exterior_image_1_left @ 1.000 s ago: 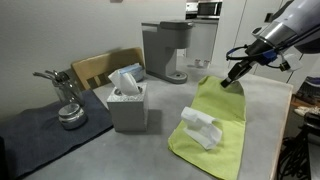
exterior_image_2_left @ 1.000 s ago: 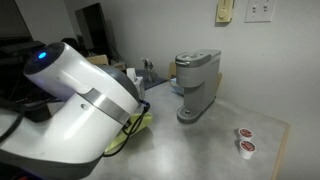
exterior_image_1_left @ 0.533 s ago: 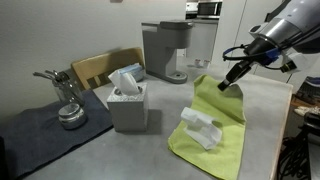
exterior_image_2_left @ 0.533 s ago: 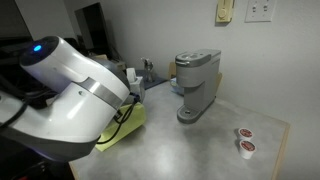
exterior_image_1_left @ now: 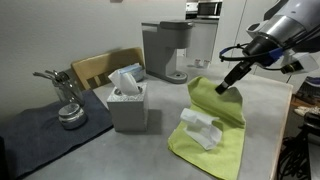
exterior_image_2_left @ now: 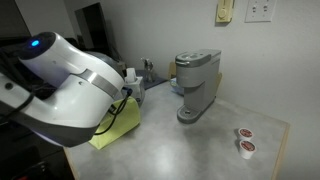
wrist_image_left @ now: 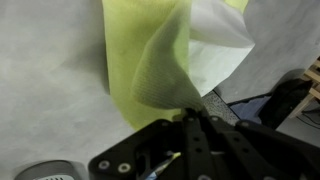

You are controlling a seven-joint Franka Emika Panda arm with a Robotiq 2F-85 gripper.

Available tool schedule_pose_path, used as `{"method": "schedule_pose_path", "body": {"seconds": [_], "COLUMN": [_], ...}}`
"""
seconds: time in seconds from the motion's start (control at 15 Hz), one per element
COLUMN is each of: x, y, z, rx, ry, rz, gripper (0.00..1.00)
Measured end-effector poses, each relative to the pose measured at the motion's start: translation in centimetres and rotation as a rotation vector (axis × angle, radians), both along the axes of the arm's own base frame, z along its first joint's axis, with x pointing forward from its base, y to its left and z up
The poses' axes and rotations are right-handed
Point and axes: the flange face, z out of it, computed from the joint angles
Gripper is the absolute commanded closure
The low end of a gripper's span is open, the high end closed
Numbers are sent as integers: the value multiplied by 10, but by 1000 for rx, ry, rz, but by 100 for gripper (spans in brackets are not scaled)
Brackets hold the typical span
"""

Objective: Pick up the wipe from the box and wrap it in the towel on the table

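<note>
Gripper (exterior_image_1_left: 228, 86) clamped on raised end of yellow-green cloth towel (exterior_image_1_left: 229, 132), right of frame; crumpled white wipe (exterior_image_1_left: 199, 128) lying on towel.

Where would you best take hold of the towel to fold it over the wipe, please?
The lifted end of the towel, pinched from above as the claw has it: it hangs clear of the table, and the wipe lies mid-towel, so folding that end over should cover it.

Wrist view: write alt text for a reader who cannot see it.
The gripper, at the bottom edge, is shut on one end of the yellow-green towel, holding it up in a fold. A white wipe lies on the towel beyond the fold. The table beneath is grey.
</note>
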Motion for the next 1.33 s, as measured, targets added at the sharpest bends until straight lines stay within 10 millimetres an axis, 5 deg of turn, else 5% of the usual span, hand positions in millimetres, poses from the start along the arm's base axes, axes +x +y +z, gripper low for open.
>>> {"method": "schedule_pose_path", "body": {"seconds": [1.33], "x": [-4], "y": [90], "z": [11], "rx": [23], "ry": [-11], "rz": [209], "gripper": [99]}}
